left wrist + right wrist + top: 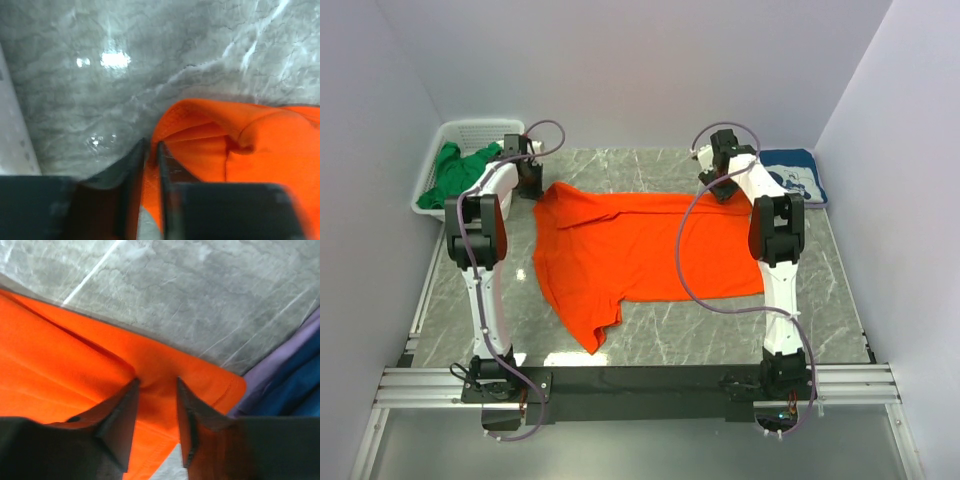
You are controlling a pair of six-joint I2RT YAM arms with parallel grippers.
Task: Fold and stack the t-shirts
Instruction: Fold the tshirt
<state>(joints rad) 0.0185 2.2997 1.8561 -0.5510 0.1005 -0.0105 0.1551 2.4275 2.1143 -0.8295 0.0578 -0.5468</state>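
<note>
The left gripper [151,146] is slightly open at an edge of the orange t-shirt [260,155], while the right gripper [156,384], half open, straddles its corner.

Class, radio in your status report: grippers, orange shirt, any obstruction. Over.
Left gripper slightly open at orange t-shirt edge. Right gripper open astride its corner. Nothing obstructing.

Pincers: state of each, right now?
Left pincer: slightly open at a corner of the orange t-shirt.
Right pincer: open, straddling the orange t-shirt's edge, not clamped.

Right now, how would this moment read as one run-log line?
left gripper: slightly open at orange t-shirt edge | right gripper: open at its corner | orange t-shirt: partly folded
</note>
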